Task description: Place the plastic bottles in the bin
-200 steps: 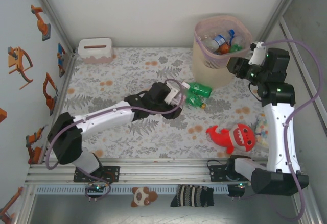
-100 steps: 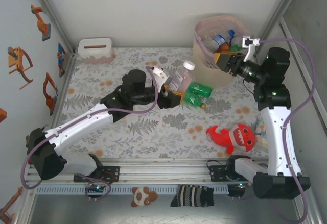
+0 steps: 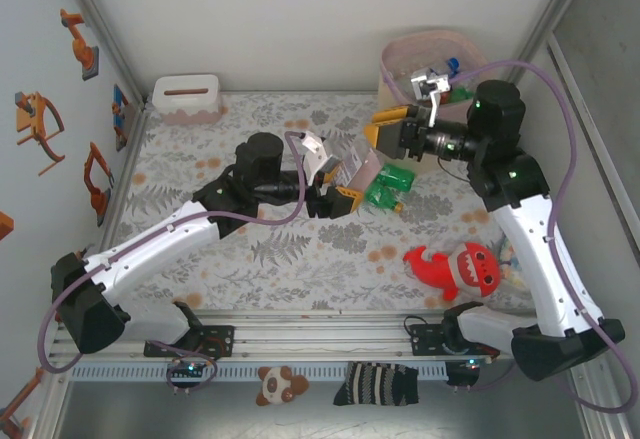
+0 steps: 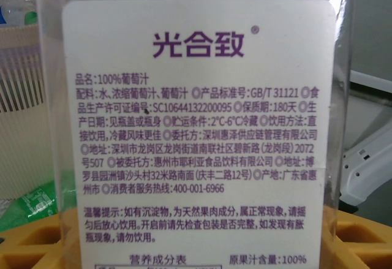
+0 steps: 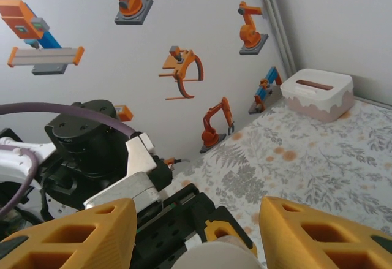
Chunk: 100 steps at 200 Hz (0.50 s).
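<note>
- Top view: a clear bottle point(image 3: 362, 171) with a white label is clamped in the left gripper point(image 3: 345, 191), lifted off the table point(image 3: 250, 259) and tilted, top end toward the right gripper point(image 3: 383, 127). That gripper's orange fingers point(image 3: 390, 115) are spread either side of the bottle's top; contact can't be judged from up here
- Same view: the green bottles point(image 3: 390, 184) are lying on the table just beside the held one, to its lower right. The bin sits in the far right corner with more bottles point(image 3: 455, 64) seen inside. A red shark toy point(image 3: 455, 264) is down by the right arm and a white box point(image 3: 187, 97) is at the far left
- Left wrist view: here the print can be read, which the top view doesn't give. The label point(image 4: 196, 134) is packed with purple heading and small black text, and yellow fingers point(image 4: 37, 244) are pressed in at the bottle's lower sides. The bin's ribbed wall is seen behind on the left, with one of the green bottles low beside it
- Right wrist view: a pale round cap point(image 5: 214, 258) is caught at the bottom edge between the two fingers, with a gap on each side, so those jaws are wide and nothing is gripped
- Versus half a second back: the bottle was held at nearly the same tilt then as now. The right gripper was at the bin's rim and has been swung left to the bottle's top
</note>
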{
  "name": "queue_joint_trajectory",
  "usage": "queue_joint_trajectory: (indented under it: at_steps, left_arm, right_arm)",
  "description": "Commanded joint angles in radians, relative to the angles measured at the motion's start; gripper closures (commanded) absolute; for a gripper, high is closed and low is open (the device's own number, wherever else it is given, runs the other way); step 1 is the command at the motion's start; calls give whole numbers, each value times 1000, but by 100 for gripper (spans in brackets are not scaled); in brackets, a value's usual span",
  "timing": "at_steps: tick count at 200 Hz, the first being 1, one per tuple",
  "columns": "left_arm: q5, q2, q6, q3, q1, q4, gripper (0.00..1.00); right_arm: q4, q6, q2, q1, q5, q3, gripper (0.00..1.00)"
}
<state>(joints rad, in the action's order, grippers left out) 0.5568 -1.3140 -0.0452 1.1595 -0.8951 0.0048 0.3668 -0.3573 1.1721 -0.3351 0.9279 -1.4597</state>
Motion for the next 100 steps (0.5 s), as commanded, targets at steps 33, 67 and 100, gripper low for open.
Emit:
queue_joint_trajectory:
  at_steps: [33, 67, 100]
  left_arm:
    - [17, 32, 11, 32, 5, 41, 47]
    - [-11, 44, 12, 21, 5, 55, 47]
    - [-79, 65, 5, -3, 5, 81, 48]
  right_arm:
    - [68, 52, 1, -39, -23, -10, 52]
    - [119, 89, 2, -41, -128, -19, 43]
    - [87, 64, -17, -42, -184, 3, 43]
